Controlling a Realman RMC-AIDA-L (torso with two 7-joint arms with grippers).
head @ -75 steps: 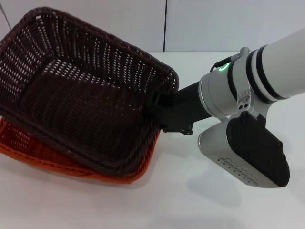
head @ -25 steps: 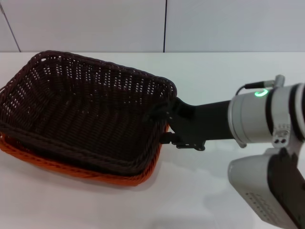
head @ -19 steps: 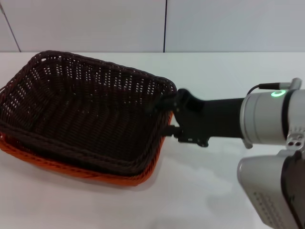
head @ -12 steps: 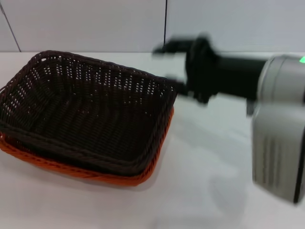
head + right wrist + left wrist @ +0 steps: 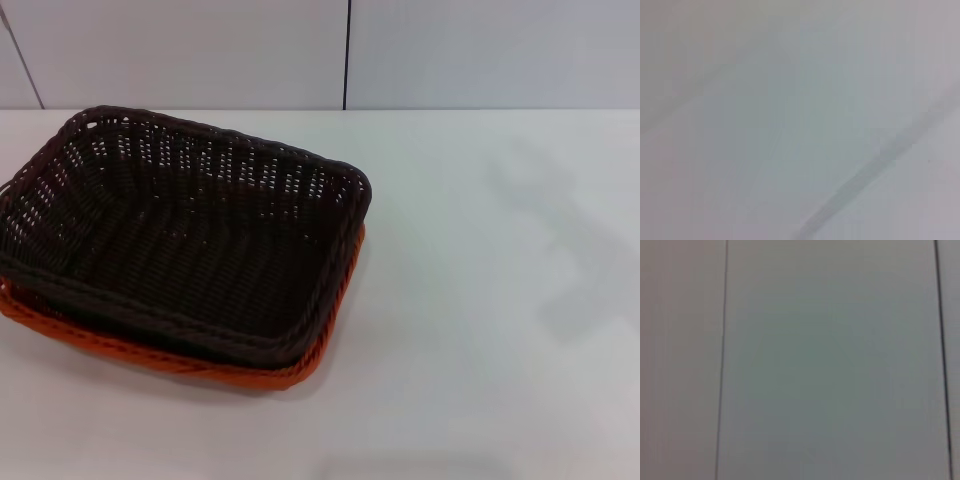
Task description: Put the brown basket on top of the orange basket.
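Note:
The brown basket (image 5: 180, 230) sits nested inside the orange basket (image 5: 270, 378) on the left half of the white table in the head view. Only the orange basket's rim and lower side show, along the brown basket's near and right edges. Neither gripper appears in the head view. Both wrist views show only plain pale wall panels with dark seams, and no fingers.
The white table (image 5: 480, 300) stretches to the right of the baskets. A pale panelled wall (image 5: 450, 50) with a dark vertical seam rises behind the table's far edge.
The right gripper lowered the brown basket onto the orange one, let go of its right rim, then rose and left the head view.

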